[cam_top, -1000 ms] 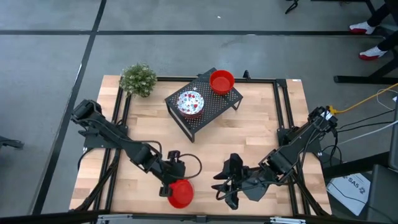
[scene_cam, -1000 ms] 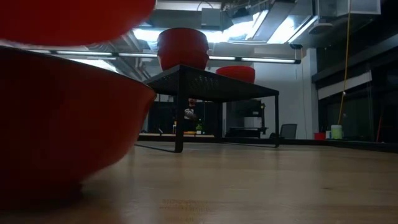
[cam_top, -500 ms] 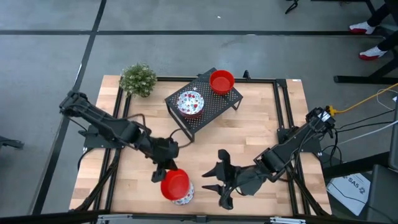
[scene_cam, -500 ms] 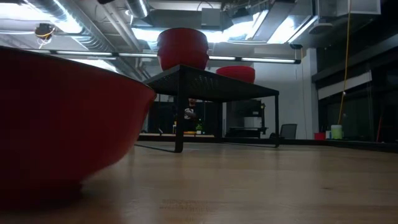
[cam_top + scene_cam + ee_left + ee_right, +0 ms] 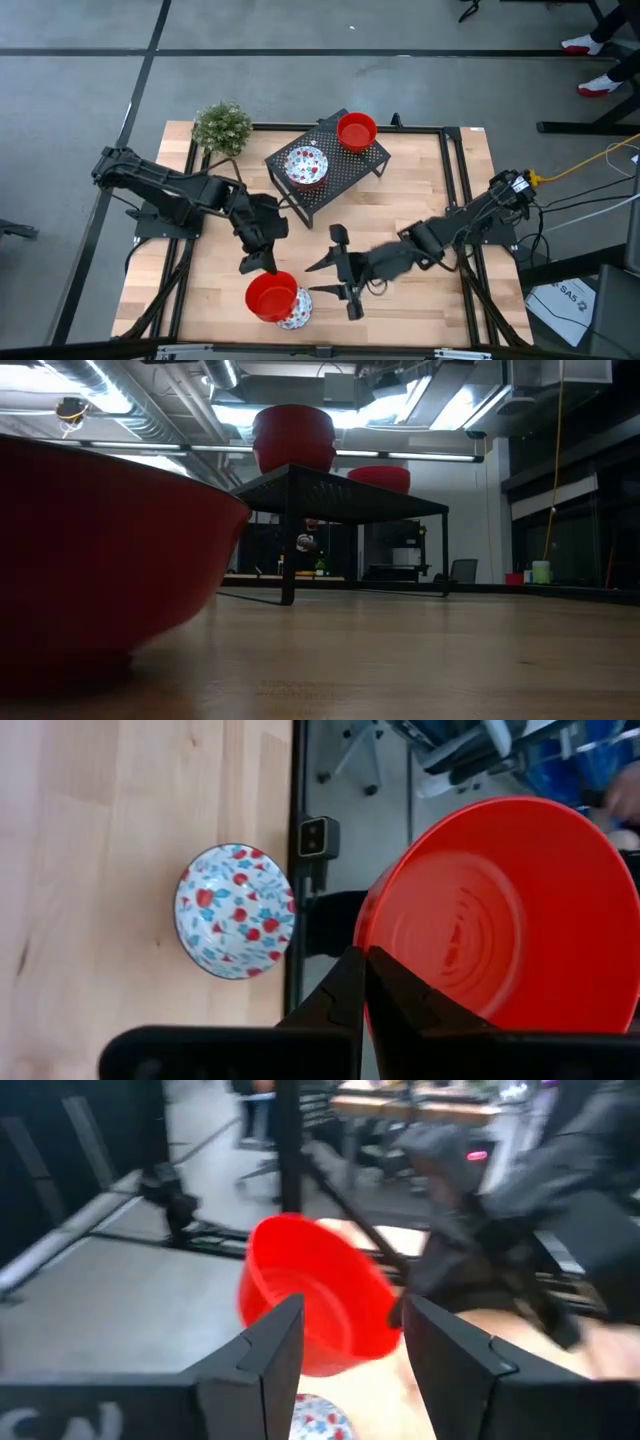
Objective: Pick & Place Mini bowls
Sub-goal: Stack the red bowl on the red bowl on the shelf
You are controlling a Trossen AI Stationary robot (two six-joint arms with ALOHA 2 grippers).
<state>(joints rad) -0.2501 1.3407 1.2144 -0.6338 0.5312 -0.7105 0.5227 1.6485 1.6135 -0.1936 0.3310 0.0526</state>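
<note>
where gripped, glossy red bowl (image 5: 270, 297), ridged inside

The left arm is stretched from the table's nine o'clock edge toward its six o'clock side, and the left gripper (image 5: 258, 262) is held off the table with its fingers (image 5: 352, 982) pressed together on the rim of a plain red mini bowl (image 5: 271, 297). The right arm is reached in high from the three o'clock edge toward the centre, and the right gripper (image 5: 336, 268) is carried with its jaws spread wide and nothing between them, pointed toward nine o'clock.
</note>
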